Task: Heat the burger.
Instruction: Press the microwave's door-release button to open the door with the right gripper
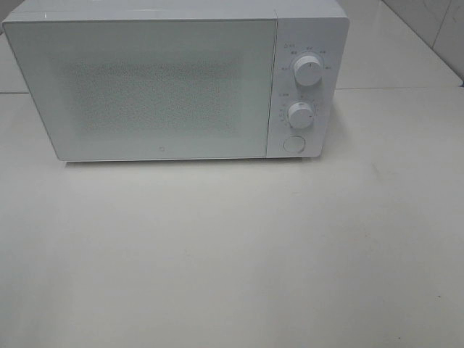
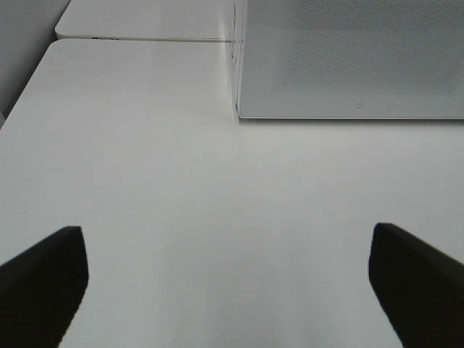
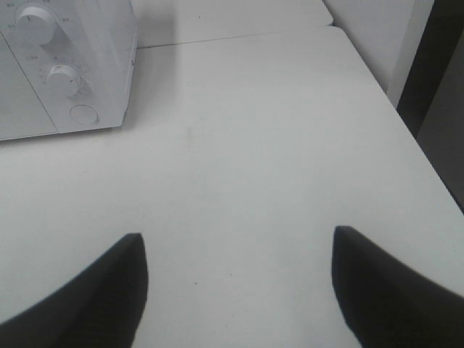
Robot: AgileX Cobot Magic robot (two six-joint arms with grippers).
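The burger is out of view in every frame. A white microwave [image 1: 145, 87] stands at the back of the table with its door shut; it also shows in the left wrist view [image 2: 348, 58] and the right wrist view [image 3: 58, 65]. It has two white knobs [image 1: 308, 70] and a round button [image 1: 293, 143] on its right panel. My left gripper [image 2: 228, 283] is open and empty above the bare table, in front of the microwave's left corner. My right gripper [image 3: 239, 283] is open and empty, to the right of the microwave. Neither gripper shows in the exterior high view.
The white table [image 1: 232, 254] spreads in front of the microwave. A seam between table tops runs behind it [image 3: 239, 36]. The table's right edge [image 3: 413, 138] drops off beside a dark gap. Tiled wall at the back right [image 1: 435, 29].
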